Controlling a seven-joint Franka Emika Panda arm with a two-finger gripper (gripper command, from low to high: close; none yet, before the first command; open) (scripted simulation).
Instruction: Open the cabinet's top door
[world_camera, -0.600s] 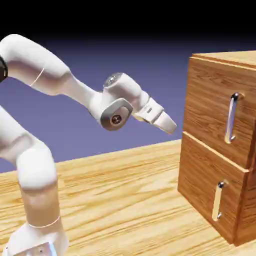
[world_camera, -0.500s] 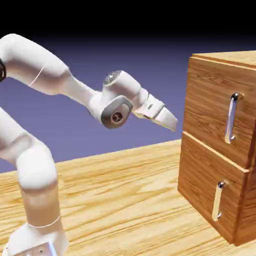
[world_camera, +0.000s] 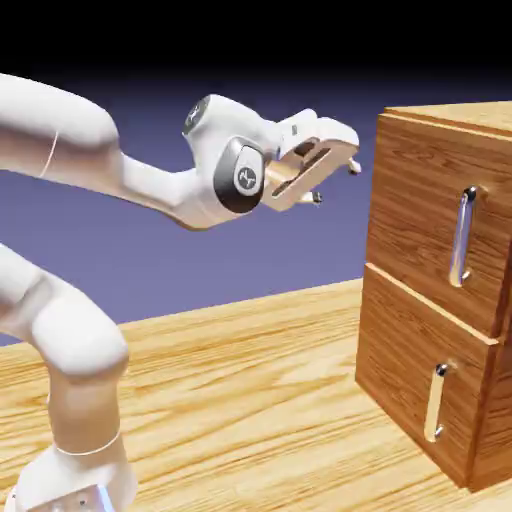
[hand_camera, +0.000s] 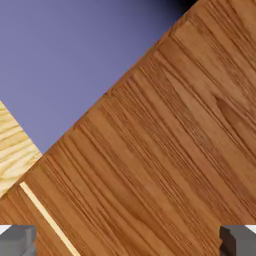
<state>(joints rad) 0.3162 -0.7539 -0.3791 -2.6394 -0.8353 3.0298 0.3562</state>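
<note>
The cabinet (world_camera: 420, 300) stands at the right, warm-brown wood grain with two stacked front panels. The top door (world_camera: 415, 215) is closed flush, its long vertical silver handle (world_camera: 462, 238) near the right edge. My gripper (world_camera: 336, 183) hovers in the air left of the cabinet's upper corner, apart from it and pointing toward it. It is open with nothing between its fingers. In the hand view, tilted wood grain of the cabinet (hand_camera: 165, 150) fills most of the picture, and the grey fingertips (hand_camera: 17, 240) sit wide apart at the bottom corners around the gripper (hand_camera: 128, 245). No handle shows there.
The lower panel (world_camera: 400, 370) carries a shorter silver handle (world_camera: 436, 402). The wooden table (world_camera: 250, 400) stretches between the robot's base and the cabinet. In the hand view, a pale seam line (hand_camera: 47, 217) crosses the wood and a strip of table (hand_camera: 12, 150) shows at the left.
The hand has risen and rolled over at the wrist, from pointing down-right to pointing level at the cabinet's upper part. It has moved slightly closer. The door has not moved.
</note>
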